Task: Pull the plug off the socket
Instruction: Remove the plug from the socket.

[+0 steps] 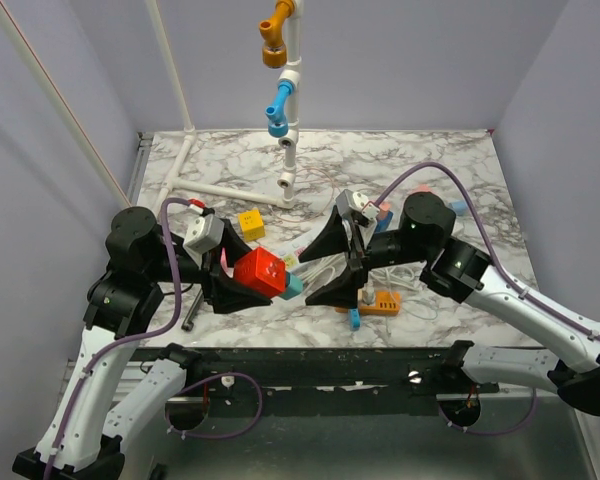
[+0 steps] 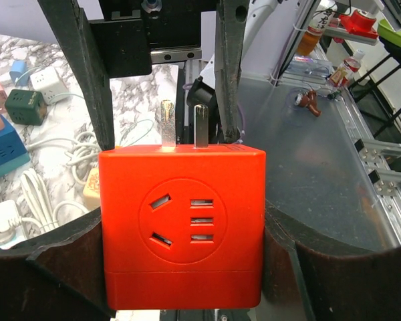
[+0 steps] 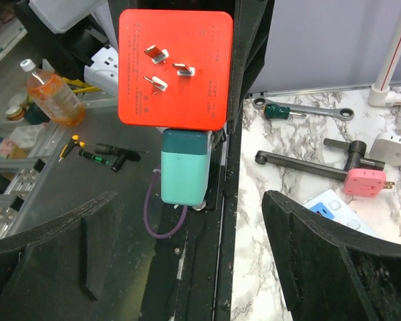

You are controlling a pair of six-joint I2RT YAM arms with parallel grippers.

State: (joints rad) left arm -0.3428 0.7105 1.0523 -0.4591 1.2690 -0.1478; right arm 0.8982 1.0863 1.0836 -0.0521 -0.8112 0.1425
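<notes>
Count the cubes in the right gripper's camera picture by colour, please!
red cube: 1
teal cube: 1
pink cube: 1
white cube: 1
Total: 4

"What sort of place is this?"

"A robotics lab, one boxed-in test cell. Robot arms (image 1: 480, 275) are bolted to a marble-patterned counter (image 1: 450, 150) walled by plain lavender panels (image 1: 400, 60)."

"What else shows it?"

"Aluminium rails (image 2: 377, 174) beside the counter, a wrench (image 3: 304, 108) and screwdrivers (image 3: 93, 155) lying about, and a white pipe rig (image 1: 292, 90) with coloured fittings."
</notes>
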